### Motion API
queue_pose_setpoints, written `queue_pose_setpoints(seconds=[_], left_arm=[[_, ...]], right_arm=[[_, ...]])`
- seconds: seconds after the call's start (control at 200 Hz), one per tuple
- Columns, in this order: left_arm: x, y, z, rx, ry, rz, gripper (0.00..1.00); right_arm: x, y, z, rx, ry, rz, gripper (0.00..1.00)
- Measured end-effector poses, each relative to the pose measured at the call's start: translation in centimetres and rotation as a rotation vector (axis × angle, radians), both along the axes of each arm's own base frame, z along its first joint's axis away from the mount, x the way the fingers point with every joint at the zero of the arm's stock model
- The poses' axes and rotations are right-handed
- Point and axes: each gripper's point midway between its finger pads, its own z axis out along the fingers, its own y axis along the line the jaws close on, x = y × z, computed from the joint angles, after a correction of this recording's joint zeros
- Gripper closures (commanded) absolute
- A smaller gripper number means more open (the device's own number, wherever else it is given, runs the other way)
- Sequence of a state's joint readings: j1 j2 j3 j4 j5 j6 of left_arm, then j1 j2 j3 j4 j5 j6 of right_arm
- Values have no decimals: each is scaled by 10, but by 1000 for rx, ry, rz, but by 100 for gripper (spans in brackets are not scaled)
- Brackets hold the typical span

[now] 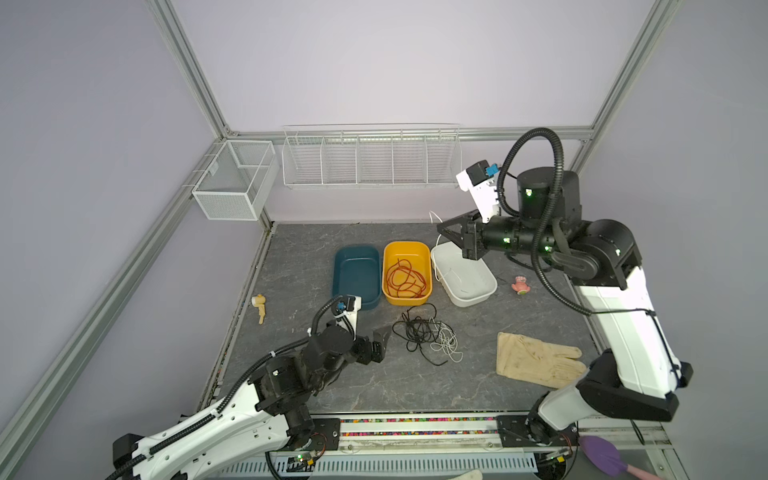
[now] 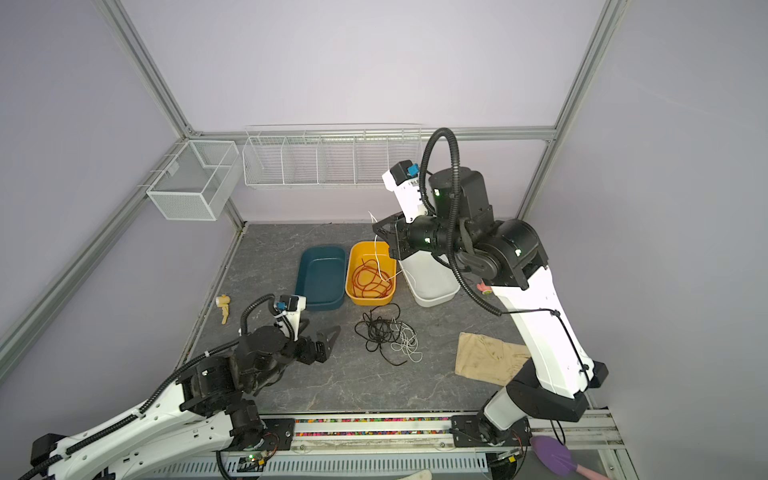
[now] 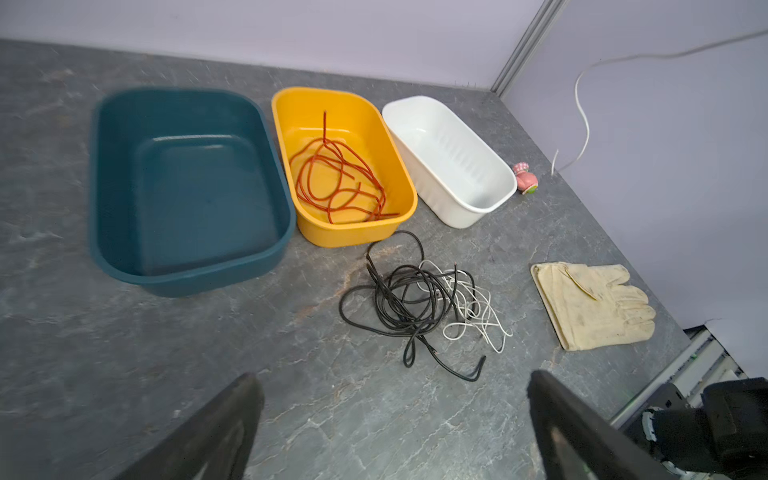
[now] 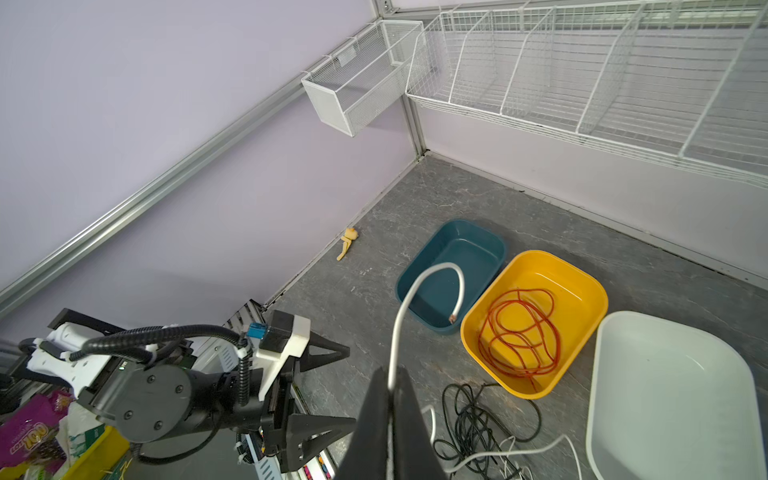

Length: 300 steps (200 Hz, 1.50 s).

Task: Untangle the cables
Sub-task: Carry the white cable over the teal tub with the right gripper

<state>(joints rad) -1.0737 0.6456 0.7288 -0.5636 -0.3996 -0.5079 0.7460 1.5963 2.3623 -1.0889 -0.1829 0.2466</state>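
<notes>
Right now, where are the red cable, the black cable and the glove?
red cable (image 3: 338, 183): left wrist view, middle of its coil.
black cable (image 3: 405, 299): left wrist view, dense part of the tangle.
glove (image 3: 590, 305): left wrist view, its palm.

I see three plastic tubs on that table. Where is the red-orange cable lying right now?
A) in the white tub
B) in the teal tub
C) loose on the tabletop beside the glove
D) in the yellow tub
D: the red-orange cable lies coiled on the floor of the yellow tub, the middle one of the three, with no part of it hanging over the rim.
</notes>
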Motion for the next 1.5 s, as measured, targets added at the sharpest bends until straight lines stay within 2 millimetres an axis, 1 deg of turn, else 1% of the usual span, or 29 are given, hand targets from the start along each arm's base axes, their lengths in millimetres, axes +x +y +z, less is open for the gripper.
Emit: queue_pose_setpoints(seconds=[0.095,0.23,0.32,0.385,0.505,0.6,0.67,0.77,0.92,1.014,1.199,1.334,1.409,1.499], left_arm=[[1,17,15,64,-74,17,1],[7,44,18,168,-189,81,1],[10,60,13,205,-264,127,1],[12,67,7,216,-314,148,1],[14,75,-2,235,-371,172,1],[16,77,0,233,-388,176,1],[16,73,2,223,-396,160,1],[17,66,-1,229,-394,123,1],[16,60,-3,229,-391,94,1],[15,62,-1,211,-405,90,1],[15,71,8,166,-439,123,1],[14,69,9,159,-446,112,1],[14,68,9,158,-447,106,1],[13,68,9,153,-450,103,1]], right_arm=[[7,14,4,24,1,31,93],[21,37,9,72,8,74,93],[31,54,8,99,20,100,93],[40,67,5,123,31,117,93],[60,88,-6,159,69,137,93],[75,104,-15,189,95,148,93],[85,115,-21,209,113,157,93],[98,130,-32,233,135,172,94],[113,147,-49,252,162,185,93],[119,153,-54,265,169,192,93],[131,164,-65,284,178,191,94],[138,170,-76,284,192,187,93],[142,174,-85,278,204,184,93],[146,179,-102,260,229,180,93]])
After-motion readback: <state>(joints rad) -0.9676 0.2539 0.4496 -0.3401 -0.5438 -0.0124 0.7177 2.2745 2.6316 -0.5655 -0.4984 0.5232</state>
